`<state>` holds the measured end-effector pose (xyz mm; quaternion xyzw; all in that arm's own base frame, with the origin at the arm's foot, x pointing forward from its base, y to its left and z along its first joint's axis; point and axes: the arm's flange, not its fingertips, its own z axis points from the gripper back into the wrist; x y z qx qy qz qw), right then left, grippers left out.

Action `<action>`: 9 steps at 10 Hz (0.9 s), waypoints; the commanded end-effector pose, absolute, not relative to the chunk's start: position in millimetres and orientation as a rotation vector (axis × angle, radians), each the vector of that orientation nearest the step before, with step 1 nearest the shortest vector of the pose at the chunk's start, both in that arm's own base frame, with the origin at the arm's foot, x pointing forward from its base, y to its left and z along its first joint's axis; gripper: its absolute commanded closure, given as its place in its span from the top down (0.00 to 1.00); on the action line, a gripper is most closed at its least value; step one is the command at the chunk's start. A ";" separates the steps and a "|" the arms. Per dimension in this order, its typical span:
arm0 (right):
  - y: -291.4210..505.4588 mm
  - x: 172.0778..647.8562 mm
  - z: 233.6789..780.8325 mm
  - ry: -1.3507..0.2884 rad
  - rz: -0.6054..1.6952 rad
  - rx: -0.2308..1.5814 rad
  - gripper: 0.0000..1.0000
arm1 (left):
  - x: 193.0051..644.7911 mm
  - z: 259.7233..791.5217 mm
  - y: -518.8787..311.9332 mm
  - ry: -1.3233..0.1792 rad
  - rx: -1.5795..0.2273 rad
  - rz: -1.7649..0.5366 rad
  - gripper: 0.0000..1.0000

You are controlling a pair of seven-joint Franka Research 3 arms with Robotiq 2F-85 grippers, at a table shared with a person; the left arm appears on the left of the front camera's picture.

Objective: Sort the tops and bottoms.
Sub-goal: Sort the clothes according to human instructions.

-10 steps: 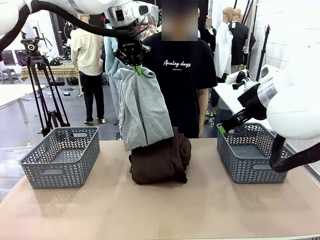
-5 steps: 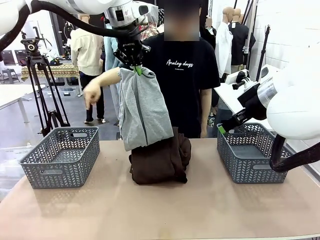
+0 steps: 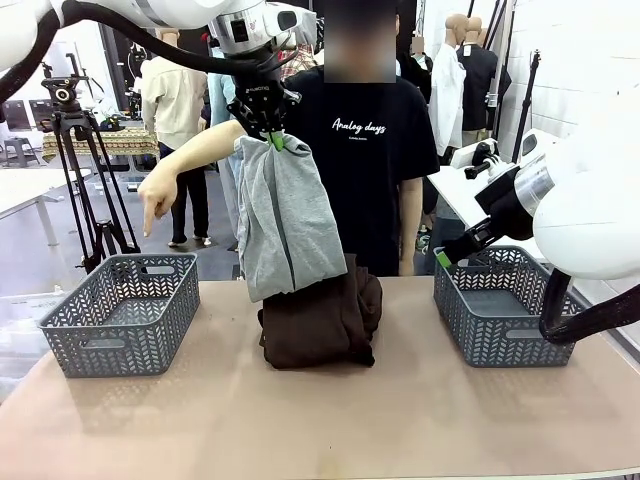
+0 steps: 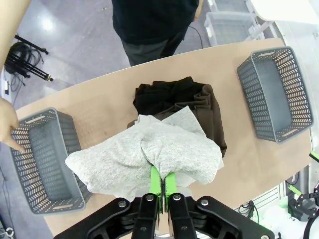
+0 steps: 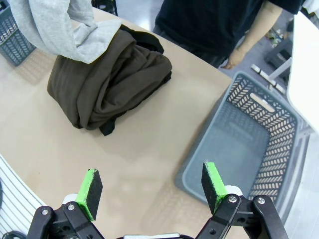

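- The right gripper (image 5: 152, 191), at the bottom of the right wrist view, is released, with its pads wide apart above the worktop (image 5: 149, 134).
- The dark brown garment (image 3: 320, 325) lies at the frame centre, between the left basket (image 3: 120, 310) and the right basket (image 3: 500, 305).
- The left gripper (image 3: 275, 135), at upper centre, is clenched on the light grey garment (image 3: 285, 220), which hangs down onto the brown one.
- Behind, a person's hand (image 3: 155, 200) points down above the left basket.

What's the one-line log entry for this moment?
left gripper: shut on light grey fabric garment, hanging | right gripper: open | person's hand: pointing toward left grey plastic basket
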<state>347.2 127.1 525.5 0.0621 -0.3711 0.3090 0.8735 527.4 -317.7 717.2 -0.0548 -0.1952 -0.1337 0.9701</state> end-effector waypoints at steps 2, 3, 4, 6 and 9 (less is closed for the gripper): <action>127.5 347.7 524.4 -0.771 0.640 0.141 1.00 | 524.7 720.0 -314.2 -0.395 -0.117 -0.264 0.00; 127.5 347.7 524.4 -0.771 0.640 0.141 1.00 | 524.7 720.0 -314.2 -0.395 -0.117 -0.264 0.00; 127.5 347.7 524.4 -0.771 0.640 0.141 1.00 | 524.7 720.0 -314.2 -0.395 -0.117 -0.264 0.00; 127.5 347.7 524.4 -0.771 0.640 0.141 1.00 | 524.7 720.0 -314.2 -0.395 -0.117 -0.264 0.00; 127.5 347.7 524.4 -0.771 0.640 0.141 1.00 | 524.7 720.0 -314.2 -0.395 -0.117 -0.264 0.00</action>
